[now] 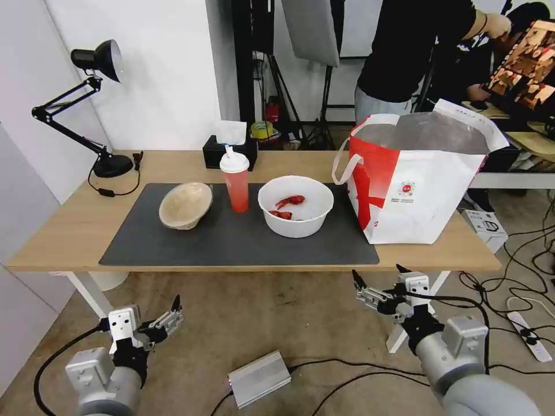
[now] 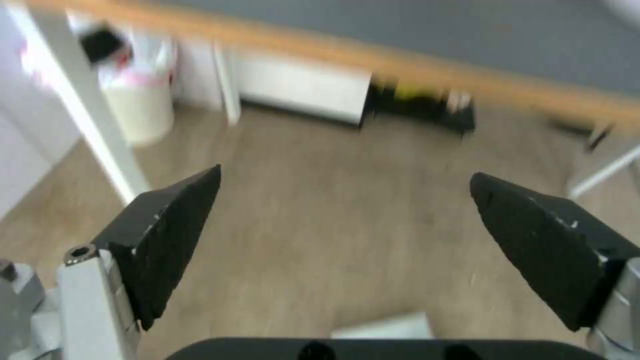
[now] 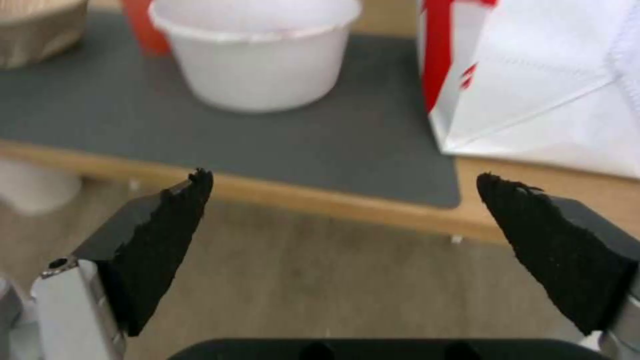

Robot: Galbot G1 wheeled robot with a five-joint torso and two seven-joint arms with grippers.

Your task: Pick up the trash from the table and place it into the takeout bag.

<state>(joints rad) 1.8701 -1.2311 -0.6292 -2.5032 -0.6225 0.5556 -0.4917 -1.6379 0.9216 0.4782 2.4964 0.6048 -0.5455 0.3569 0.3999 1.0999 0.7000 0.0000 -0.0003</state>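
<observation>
Right gripper (image 1: pixel 377 275) spread, empty, below table (image 1: pixel 69 231) front edge near takeout bag (image 1: pixel 416 185); left gripper (image 1: pixel 173 309) spread, low. Nothing picked; my next: reach white bowl (image 1: pixel 295 205).

left gripper (image 2: pixel 343 200): jaws spread wide, nothing between | below: floor (image 2: pixel 333 240) | ahead: table (image 2: pixel 413 65) edge, white bin (image 2: pixel 137 100)

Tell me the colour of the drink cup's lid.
White, on a red drink cup; it shows best in the head view.

On the mat (image 1: pixel 231 242), the paper bowl (image 1: pixel 185 205), cup (image 1: pixel 236 182) and wide bowl (image 1: pixel 295 206) are lined left to right; the takeout bag (image 1: pixel 416 185) is placed rightmost.
</observation>
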